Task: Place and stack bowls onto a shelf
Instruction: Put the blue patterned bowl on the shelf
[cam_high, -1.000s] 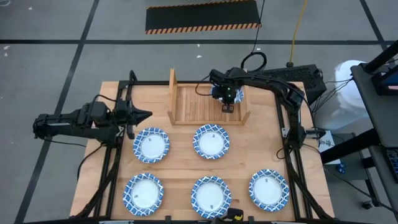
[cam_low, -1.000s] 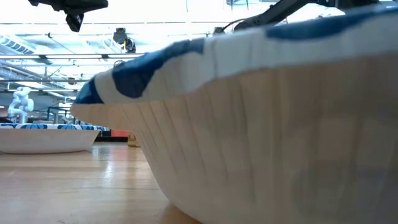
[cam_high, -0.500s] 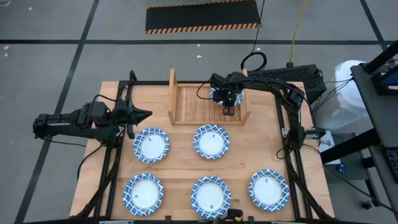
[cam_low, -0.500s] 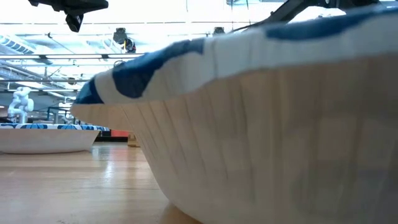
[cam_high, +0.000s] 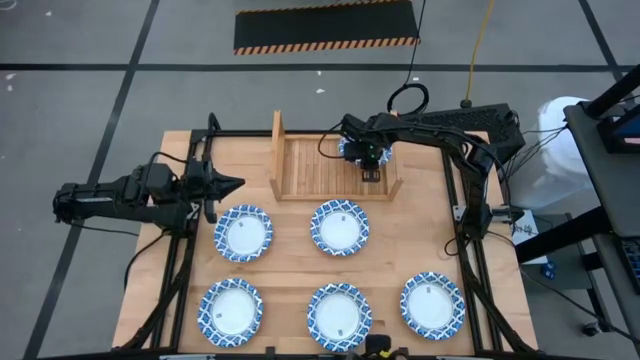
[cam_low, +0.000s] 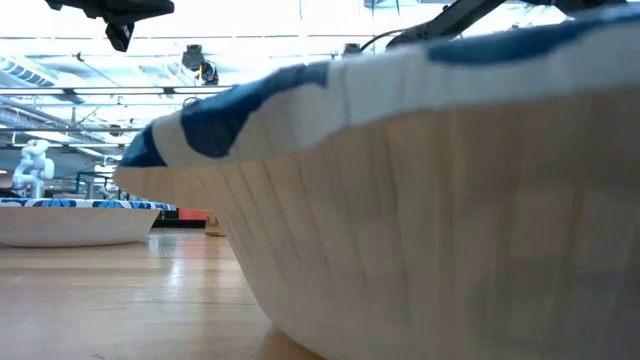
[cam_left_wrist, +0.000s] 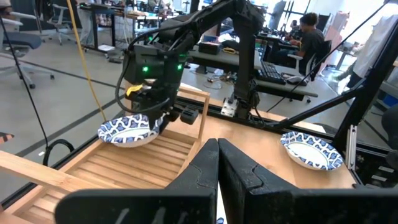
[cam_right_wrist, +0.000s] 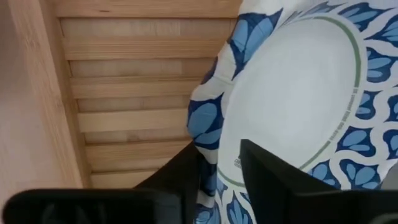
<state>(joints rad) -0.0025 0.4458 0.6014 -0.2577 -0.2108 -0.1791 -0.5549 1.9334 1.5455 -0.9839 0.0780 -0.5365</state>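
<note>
— Right gripper status?
— Fingers opening at the rim of one bowl, one finger inside, one outside. The bowl rests on the slats of the shelf.
— Left gripper?
— Fingertips pressed together, holding nothing, beside the shelf. Five bowls lie on the table.
</note>
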